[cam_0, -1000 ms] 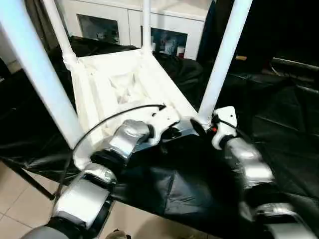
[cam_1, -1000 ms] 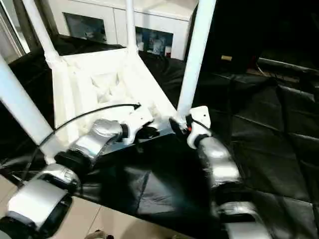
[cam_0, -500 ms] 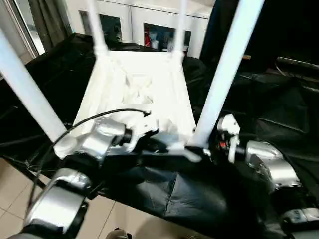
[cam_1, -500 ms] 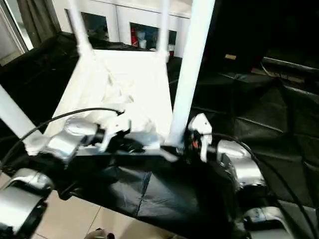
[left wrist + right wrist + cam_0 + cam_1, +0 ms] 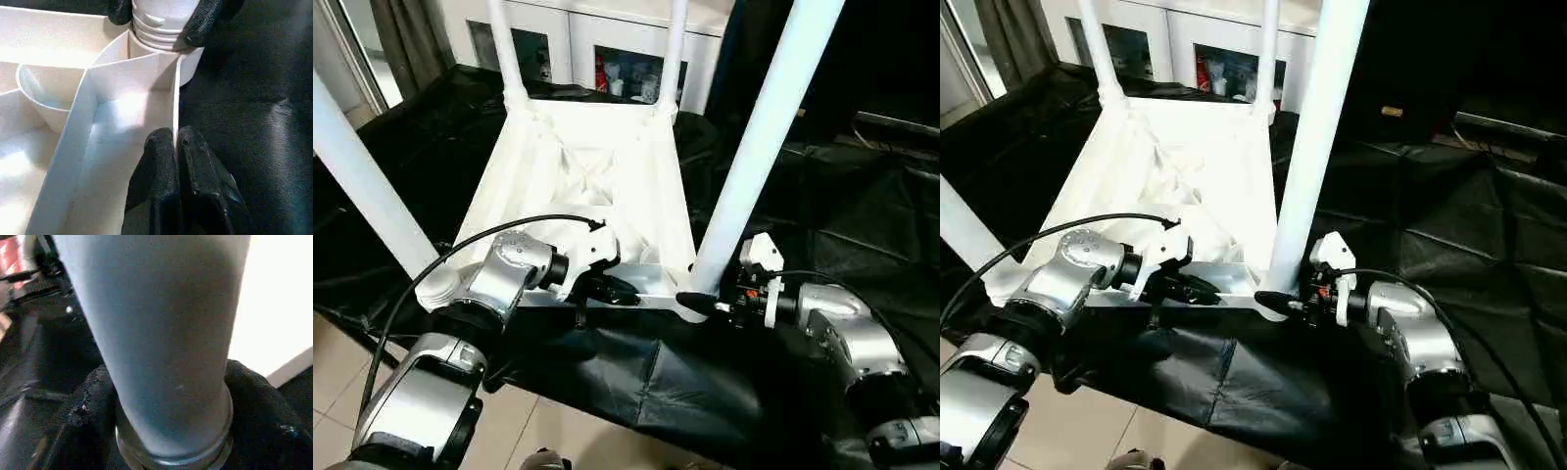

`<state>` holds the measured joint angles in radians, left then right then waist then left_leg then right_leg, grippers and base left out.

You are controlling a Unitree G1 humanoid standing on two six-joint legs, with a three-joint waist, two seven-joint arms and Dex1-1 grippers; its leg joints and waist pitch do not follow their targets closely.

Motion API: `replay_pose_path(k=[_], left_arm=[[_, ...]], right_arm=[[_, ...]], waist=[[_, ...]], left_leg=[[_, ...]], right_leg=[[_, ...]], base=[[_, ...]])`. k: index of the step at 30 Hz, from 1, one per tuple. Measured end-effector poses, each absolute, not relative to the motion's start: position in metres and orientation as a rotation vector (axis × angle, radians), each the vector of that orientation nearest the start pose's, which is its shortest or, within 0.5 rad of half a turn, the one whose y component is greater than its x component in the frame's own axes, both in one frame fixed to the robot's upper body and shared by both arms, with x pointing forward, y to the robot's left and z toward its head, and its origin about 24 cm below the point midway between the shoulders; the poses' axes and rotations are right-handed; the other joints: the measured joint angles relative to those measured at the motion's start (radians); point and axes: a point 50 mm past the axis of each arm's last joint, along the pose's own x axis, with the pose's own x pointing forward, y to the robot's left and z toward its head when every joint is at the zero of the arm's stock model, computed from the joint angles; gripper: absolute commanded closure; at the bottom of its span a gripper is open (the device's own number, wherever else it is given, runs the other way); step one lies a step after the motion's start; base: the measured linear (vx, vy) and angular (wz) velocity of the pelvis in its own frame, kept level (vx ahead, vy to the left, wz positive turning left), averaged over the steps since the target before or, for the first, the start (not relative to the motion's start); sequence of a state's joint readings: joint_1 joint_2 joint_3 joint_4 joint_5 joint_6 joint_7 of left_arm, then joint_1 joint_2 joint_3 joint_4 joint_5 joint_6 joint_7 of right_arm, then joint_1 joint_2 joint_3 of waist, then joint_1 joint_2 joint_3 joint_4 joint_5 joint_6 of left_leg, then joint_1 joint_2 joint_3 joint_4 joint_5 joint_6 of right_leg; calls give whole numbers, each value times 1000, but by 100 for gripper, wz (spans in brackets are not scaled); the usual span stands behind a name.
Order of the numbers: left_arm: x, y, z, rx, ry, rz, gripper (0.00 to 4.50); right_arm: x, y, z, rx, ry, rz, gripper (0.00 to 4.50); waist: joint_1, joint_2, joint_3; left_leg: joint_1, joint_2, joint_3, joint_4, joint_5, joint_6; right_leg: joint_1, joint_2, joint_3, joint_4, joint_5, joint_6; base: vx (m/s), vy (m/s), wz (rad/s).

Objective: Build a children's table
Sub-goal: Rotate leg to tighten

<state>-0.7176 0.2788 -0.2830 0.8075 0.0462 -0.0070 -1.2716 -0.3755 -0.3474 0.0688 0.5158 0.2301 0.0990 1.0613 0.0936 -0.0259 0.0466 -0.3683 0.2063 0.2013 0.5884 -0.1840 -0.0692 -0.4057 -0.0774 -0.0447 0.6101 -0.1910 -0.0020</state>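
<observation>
Your left gripper (image 5: 176, 147) pinches the table (image 5: 597, 166) rim; your right gripper (image 5: 705, 304) clamps a leg (image 5: 754, 147) base. Judged light, stiff, slippery.

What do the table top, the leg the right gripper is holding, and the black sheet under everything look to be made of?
Table top: likely moulded white plastic, smooth and slightly glossy, with thin ribs and a thin rim wall.
Leg held by the right gripper: seemingly the same white plastic, with moulded ridges at its base.
Black sheet: probably thin plastic film or coated fabric; it creases and shines.
</observation>
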Motion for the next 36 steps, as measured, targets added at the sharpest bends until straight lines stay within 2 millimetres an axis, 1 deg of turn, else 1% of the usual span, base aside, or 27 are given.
replay_pose_path(k=[1,3,8,11,14,15,16,17,18,19,21,25,28,31,33,36], left_arm=[[330,108,52,392,424,-1405,450],[336,100,51,393,409,-1317,450],[347,73,48,395,393,-1149,450],[349,61,47,388,390,-1095,450],[350,56,47,390,384,-1067,450],[350,55,47,390,383,-1066,450],[350,55,47,389,383,-1066,450],[350,55,47,389,382,-1067,450],[350,55,47,389,382,-1067,450],[350,56,47,390,382,-1065,450],[350,57,47,391,380,-1064,450],[350,61,48,389,384,-1087,450],[350,70,50,387,391,-1133,450],[347,84,52,395,389,-1202,450],[342,99,53,389,398,-1265,450],[335,108,55,390,410,-1353,450]], right_arm=[[297,-167,29,7,291,986,175],[307,-163,25,25,269,818,176],[328,-149,22,79,254,480,177],[335,-144,23,78,256,366,177],[339,-139,24,49,248,306,177],[339,-139,24,40,244,303,143],[339,-139,23,36,238,303,122],[339,-139,23,22,233,307,122],[338,-139,22,-4,233,318,106],[338,-139,22,-19,231,330,106],[338,-140,22,-40,222,356,88],[336,-147,23,-69,219,452,88],[330,-159,25,-95,225,589,88],[321,-173,29,-107,231,739,88],[314,-175,31,-114,237,848,88],[307,-172,30,-111,247,952,88]], waist=[[-4,0,0],[-14,0,0],[-26,0,0],[-29,2,-2],[-31,3,-2],[-30,3,-3],[-30,4,-3],[-30,5,-4],[-30,5,-4],[-32,5,-4],[-33,5,-3],[-33,4,-3],[-32,4,-3],[-30,3,-2],[-32,3,-2],[-29,2,-1]], left_leg=[[1,0,0,0,0,0],[2,-1,0,0,0,0],[4,-1,-1,0,0,-1],[4,-2,-1,0,0,-1],[3,-2,-1,0,0,-1],[3,-2,-1,0,0,-1],[3,-2,-1,0,0,-1],[3,-2,-1,-1,0,-1],[3,-2,-1,-1,0,-1],[3,-2,-1,0,0,-1],[3,-2,-1,-1,0,0],[2,-2,-1,-1,0,0],[2,-1,-1,-3,0,0],[0,-1,-1,-3,0,0],[0,-1,-1,-2,0,0],[-1,0,-1,-1,0,0]], right_leg=[[0,0,0,0,0,0],[1,0,1,0,1,-2],[2,0,1,0,0,2],[3,0,1,0,1,1],[3,0,1,0,1,0],[3,0,2,0,2,-2],[3,0,2,0,2,-2],[3,0,2,0,2,-1],[3,0,1,-1,2,-1],[3,0,1,-1,2,-1],[3,0,1,-1,2,-1],[2,0,1,-1,2,-1],[2,0,0,-1,1,0],[1,0,-1,-1,1,0],[0,0,-1,-1,0,0],[-1,0,0,-1,-1,-1]], base=[[0,0,0],[0,0,0],[0,0,0],[0,0,0],[0,0,0],[0,0,0],[0,0,0],[0,0,0],[0,0,0],[0,0,0],[0,0,0],[0,0,0],[0,0,0],[0,0,0],[0,0,0],[0,0,0]])
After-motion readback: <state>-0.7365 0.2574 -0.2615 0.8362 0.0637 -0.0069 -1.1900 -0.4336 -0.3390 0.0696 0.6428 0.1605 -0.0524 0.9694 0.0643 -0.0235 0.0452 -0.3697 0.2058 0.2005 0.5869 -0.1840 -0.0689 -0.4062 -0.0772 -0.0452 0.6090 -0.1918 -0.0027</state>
